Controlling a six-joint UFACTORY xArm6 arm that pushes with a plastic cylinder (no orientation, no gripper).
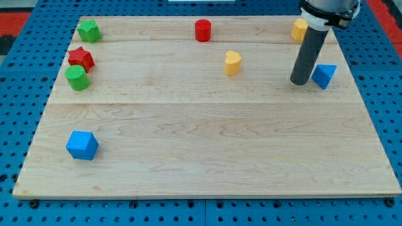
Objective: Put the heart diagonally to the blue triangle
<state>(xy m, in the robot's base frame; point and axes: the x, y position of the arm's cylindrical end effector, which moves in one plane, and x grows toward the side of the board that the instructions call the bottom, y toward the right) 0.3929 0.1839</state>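
Observation:
A yellow heart [232, 63] lies on the wooden board [207, 144] in the upper middle. A blue triangle [324, 75] lies at the view's right. My tip [300, 83] stands just left of the blue triangle, close to it, and well to the right of the heart. Whether the tip touches the triangle cannot be told.
A red cylinder [202, 30] sits at the top middle. A yellow block [299, 29] is partly hidden behind the rod at the top right. A green block [89, 30], a red star [81, 59] and a green cylinder [78, 77] cluster at the left. A blue cube [82, 145] lies lower left.

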